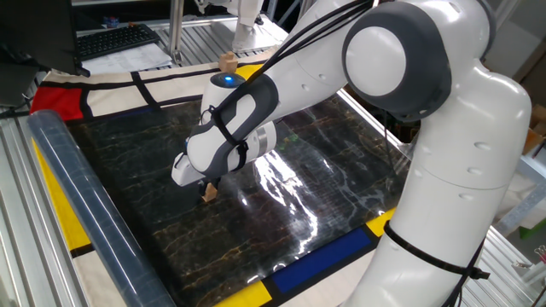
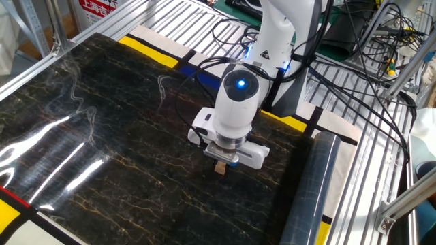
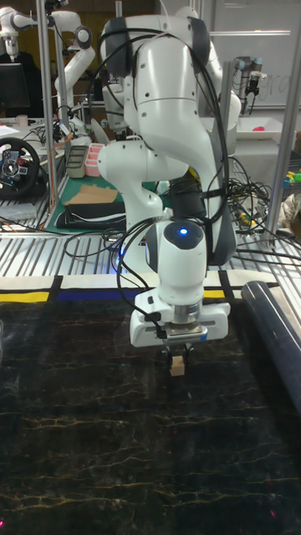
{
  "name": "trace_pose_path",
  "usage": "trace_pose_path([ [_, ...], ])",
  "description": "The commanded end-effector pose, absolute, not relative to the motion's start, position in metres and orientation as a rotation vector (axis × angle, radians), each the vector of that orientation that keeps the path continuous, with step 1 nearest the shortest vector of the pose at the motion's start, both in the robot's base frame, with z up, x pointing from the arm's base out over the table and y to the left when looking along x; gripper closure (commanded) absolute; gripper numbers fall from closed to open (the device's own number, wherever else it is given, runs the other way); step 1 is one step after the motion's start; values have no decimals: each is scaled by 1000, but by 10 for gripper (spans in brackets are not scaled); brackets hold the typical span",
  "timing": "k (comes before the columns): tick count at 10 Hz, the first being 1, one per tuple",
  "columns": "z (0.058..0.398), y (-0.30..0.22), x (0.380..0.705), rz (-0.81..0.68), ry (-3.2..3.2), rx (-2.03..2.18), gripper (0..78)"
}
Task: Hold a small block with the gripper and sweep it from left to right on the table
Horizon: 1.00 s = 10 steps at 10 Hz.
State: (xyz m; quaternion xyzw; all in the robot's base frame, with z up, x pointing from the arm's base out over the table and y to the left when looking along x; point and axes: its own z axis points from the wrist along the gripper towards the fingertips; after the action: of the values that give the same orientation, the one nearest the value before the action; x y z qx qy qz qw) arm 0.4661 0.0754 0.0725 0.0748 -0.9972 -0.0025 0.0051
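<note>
Honestly, the biggest worry from where I stand is the small black two-fingered claw of the big white arm pressing too low as it drags sideways: the wide glossy black sheet with brown marble-like veins looks slick, yet any downward load could make the tiny tan-brown wooden cube catch, tip between the fingers and pop out. The claw is nearly closed, pinching the top of that cube, which hangs straight beneath it with its underside at or just above the sheet; I cannot tell if it truly touches. The grip covers only the upper part of the cube, so a twist seems likelier than a clean slide.

Next down, the long clear plastic roll lies well off to one side of the claw along the sheet's edge. If the sweep heads that way, I judge the broad wrist would meet it before the cube does.

Smaller still, a slightly larger, paler wooden cube sits far behind the claw on the cloth border, out of harm's way.

As for the surface, strong glare streaks lie to the side of the claw, and white, yellow, red and blue cloth panels frame it. Beyond, ribbed metal benching, tangled black cables and other robot arms crowd the room.
</note>
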Motion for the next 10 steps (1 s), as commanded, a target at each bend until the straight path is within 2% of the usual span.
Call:
trace_pose_path([
  [1,72,76,465,-9,-3121,238,764],
  [10,67,77,462,-20,-3125,229,764],
])
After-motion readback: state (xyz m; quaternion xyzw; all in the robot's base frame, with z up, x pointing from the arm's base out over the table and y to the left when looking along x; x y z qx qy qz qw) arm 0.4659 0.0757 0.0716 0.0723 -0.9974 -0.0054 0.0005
